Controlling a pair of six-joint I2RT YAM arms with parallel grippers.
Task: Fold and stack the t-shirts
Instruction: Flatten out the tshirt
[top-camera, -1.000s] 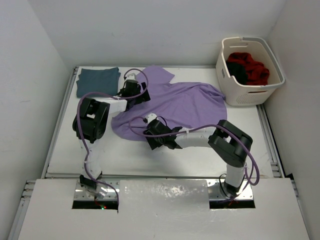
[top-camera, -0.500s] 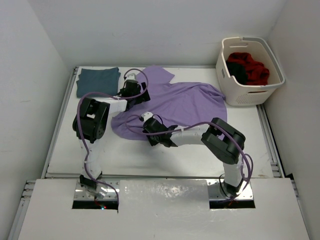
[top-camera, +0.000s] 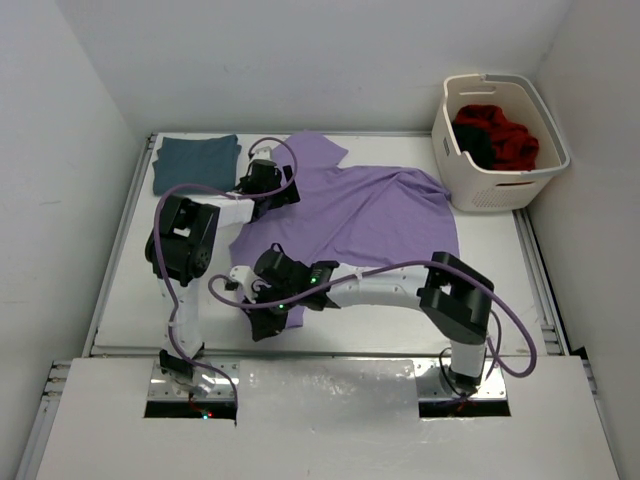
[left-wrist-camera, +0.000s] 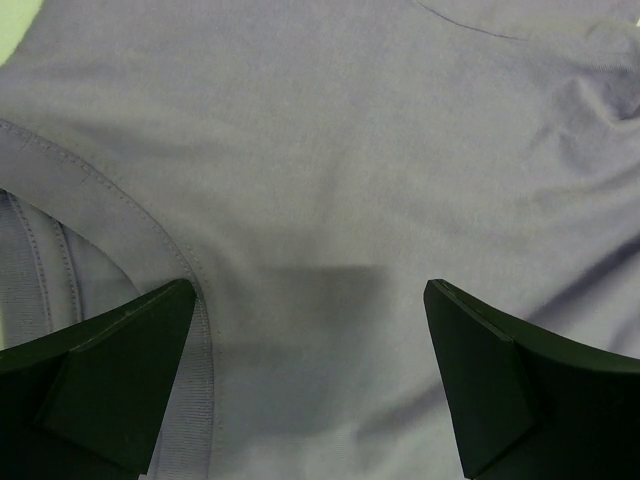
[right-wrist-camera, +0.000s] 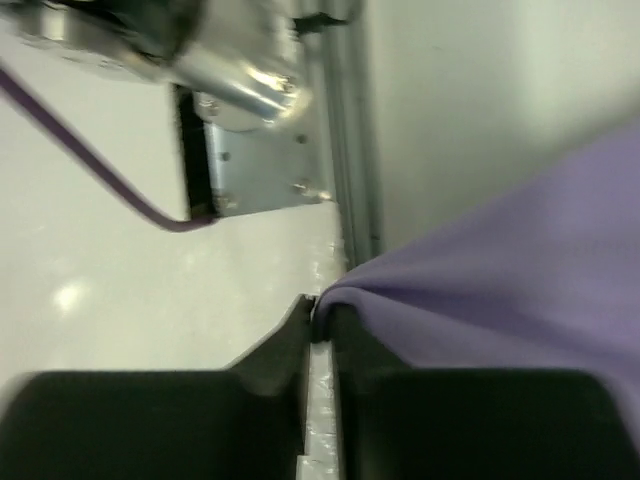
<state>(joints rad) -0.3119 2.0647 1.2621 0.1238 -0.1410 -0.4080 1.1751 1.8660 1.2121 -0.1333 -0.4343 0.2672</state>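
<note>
Nearest, along the front edge of the table (top-camera: 400, 325): bare white surface across most of the width, widest to the right under the right arm's forearm. Low at the near-left, close beside the left arm's upright link, the right gripper (top-camera: 260, 318), clenched tight on a pinched fold of the lavender t-shirt (top-camera: 370, 215). In the right wrist view, cloth nipped at the very fingertips and drawn away to the right, with the table's edge rail just ahead.

Farther in, an open white strip down the left side between the left arm and the left rail (top-camera: 118, 265), and a narrower one beside the right rail (top-camera: 535, 265). Walls close in on the left, right and far sides.

Mid-table, the lavender t-shirt spread broad and mostly flat, creased in long diagonal lines toward the held near-left corner, one sleeve poking toward the far edge. Right hem up against the laundry basket (top-camera: 490, 190); cannot tell whether touching.

Over the shirt's upper left part, the left gripper (left-wrist-camera: 310, 290), released and spread wide, nothing between the fingers, ribbed collar seam just under the left one.

Farthest: teal t-shirt (top-camera: 195, 162) folded into a neat rectangle at the far-left corner, apart from the lavender one. Red t-shirt (top-camera: 505, 135) and black t-shirt (top-camera: 478, 148) bunched together inside the basket at the far right.
</note>
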